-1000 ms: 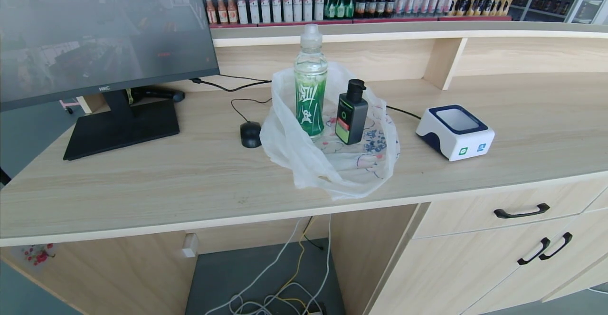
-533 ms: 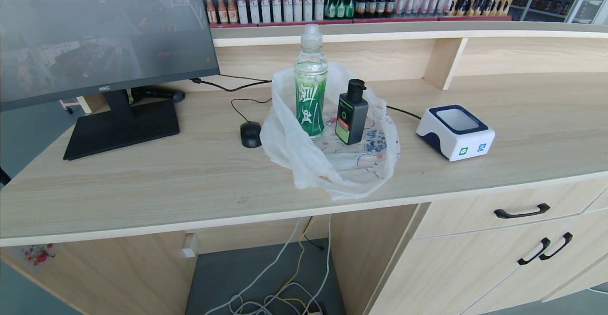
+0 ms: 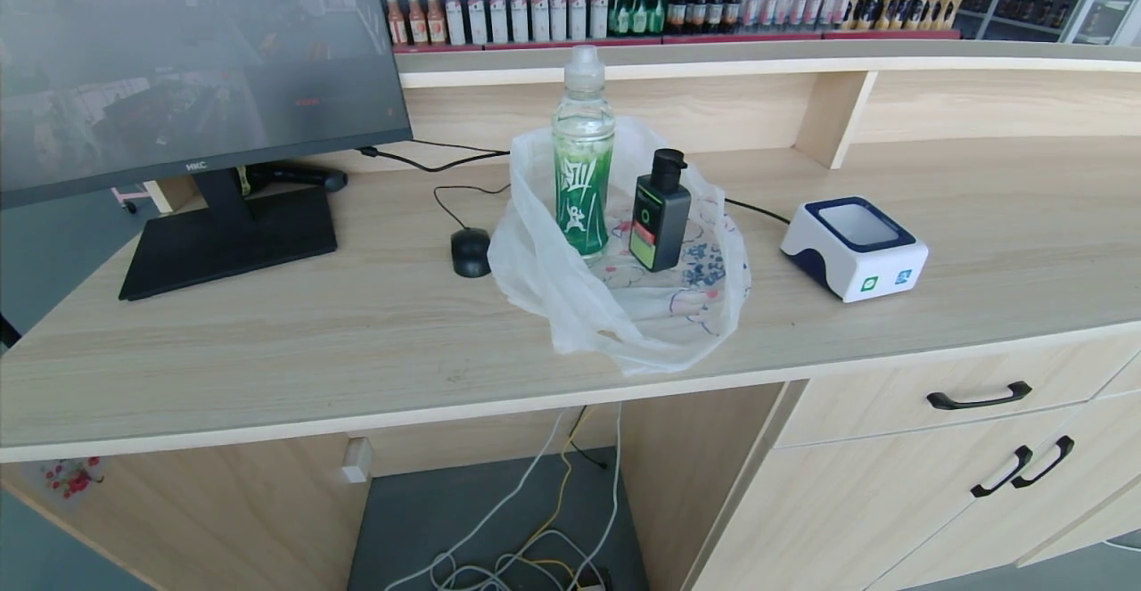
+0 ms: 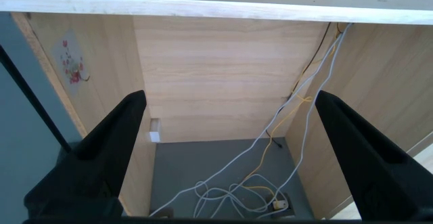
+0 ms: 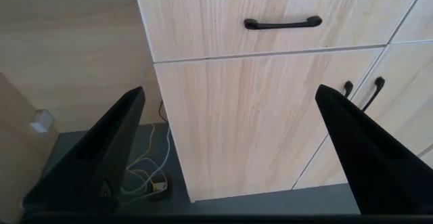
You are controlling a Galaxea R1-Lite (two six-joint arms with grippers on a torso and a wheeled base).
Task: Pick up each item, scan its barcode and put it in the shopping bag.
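Left gripper: the left gripper hangs below the counter edge, facing the open bay with loose cables. Its two dark fingers are spread wide and nothing is between them.
Right gripper: the right gripper is also low, in front of the drawer front with a black handle. Its fingers are wide apart and empty.
Bag: the thin white plastic shopping bag lies open on the light wooden counter, between the black computer mouse and the scanner.
Items: the tall clear bottle with a green label and the small black pump bottle stand upright inside the bag, just beside each other.
Scanner: the white and dark-blue box scanner sits near the bag, not touching it.
Done: in my judgement both items you can see are packed, so the task looks finished or nearly so.
Left: you cannot tell from here whether each barcode was read. Check this before you close the run.
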